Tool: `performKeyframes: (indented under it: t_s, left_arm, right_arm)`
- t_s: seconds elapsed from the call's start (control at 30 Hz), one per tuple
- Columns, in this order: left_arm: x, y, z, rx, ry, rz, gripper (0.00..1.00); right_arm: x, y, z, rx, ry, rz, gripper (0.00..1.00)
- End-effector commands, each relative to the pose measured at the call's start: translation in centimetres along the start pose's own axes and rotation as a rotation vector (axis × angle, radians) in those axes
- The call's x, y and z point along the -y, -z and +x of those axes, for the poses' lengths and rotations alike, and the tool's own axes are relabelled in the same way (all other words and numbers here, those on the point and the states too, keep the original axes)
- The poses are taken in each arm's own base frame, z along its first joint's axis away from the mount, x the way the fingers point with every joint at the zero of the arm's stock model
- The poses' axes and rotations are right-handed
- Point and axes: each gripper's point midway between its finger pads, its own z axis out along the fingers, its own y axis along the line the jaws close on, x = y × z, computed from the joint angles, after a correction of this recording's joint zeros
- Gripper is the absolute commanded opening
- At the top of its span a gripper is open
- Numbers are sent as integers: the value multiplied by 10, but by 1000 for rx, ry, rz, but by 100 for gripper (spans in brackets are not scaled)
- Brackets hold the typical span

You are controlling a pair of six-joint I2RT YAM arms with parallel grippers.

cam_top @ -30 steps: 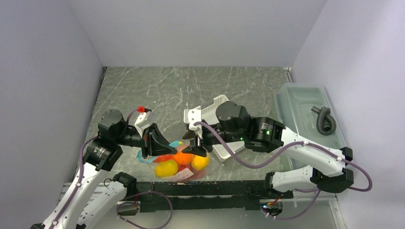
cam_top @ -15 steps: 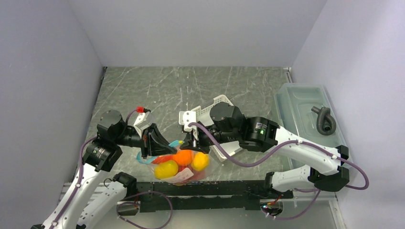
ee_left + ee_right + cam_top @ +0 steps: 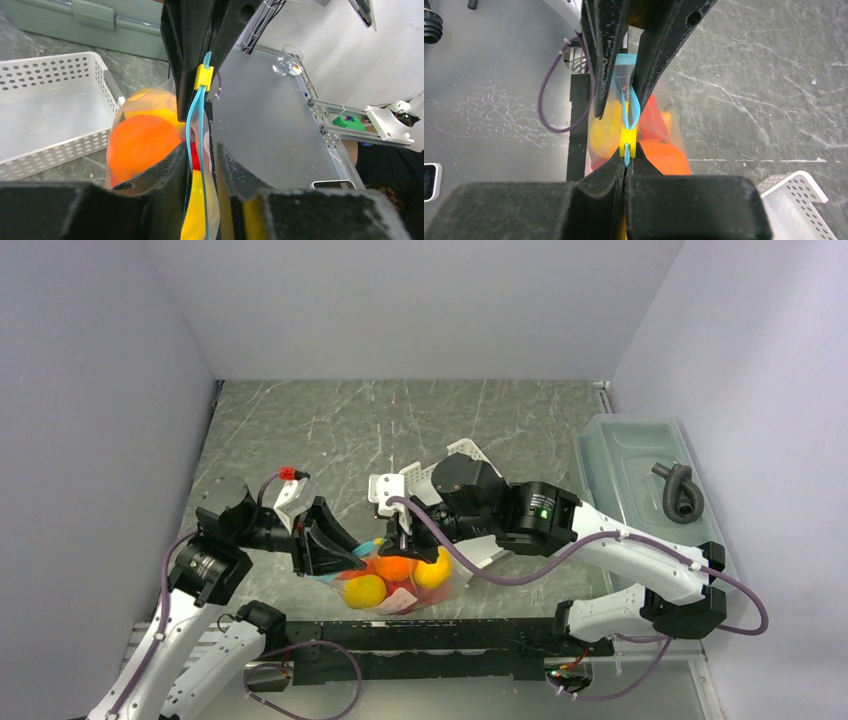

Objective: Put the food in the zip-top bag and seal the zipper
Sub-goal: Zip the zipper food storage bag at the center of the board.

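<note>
While the zip-top bag (image 3: pixel 405 592) is held between the two grippers at the near middle of the table (image 3: pixel 400 420), the food is inside it: an orange (image 3: pixel 392 567), two lemons (image 3: pixel 363 590) and red pieces. The zipper (image 3: pixel 192 120) is not yet sealed.

The right gripper (image 3: pixel 625 167) is clamped tight on the teal strip just behind the yellow slider (image 3: pixel 627 136). The left gripper (image 3: pixel 202 150) stands narrowly apart and straddles the strip without pinching it.

The step probably goes best with one end anchored, the strip kept taut and level, and the slider drawn steadily across the mouth, with the fruit kept below the track.

The top view places the bag and both arms but hides the zipper under the fingers. The right wrist view alone shows the two tracks bowed apart beyond the slider. The left wrist view adds the white basket (image 3: pixel 50 75) to the left of the bag.
</note>
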Motion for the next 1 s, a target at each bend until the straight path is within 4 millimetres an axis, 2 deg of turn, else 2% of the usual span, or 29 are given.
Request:
performKeyframes:
  t_s: [0.0, 0.07, 0.17, 0.3, 0.33, 0.37, 0.63, 0.97]
  left_arm:
    - [10, 3, -11, 31, -99, -3, 34]
    - [14, 4, -18, 40, -127, -17, 36]
    - [17, 7, -31, 58, -166, -47, 49]
    - [21, 8, -46, 79, -204, -69, 55]
    - [21, 8, -49, 86, -212, -75, 65]
    - [20, 8, -53, 93, -217, -83, 68]
    - [14, 8, -67, 128, -226, -117, 68]
    - [4, 3, -67, 137, -182, -107, 63]
  right_arm:
    - [2, 12, -34, 67, -14, 29, 0]
    - [1, 11, -35, 51, -32, 25, 0]
    - [0, 10, -36, 40, -49, 17, 0]
    - [-2, 9, -35, 31, -65, 8, 0]
    - [-3, 9, -36, 31, -66, 5, 0]
    - [-4, 8, -35, 27, -71, 1, 0]
    - [-9, 5, -40, 40, -84, -15, 0]
    - [-7, 0, -44, 59, -82, -4, 0]
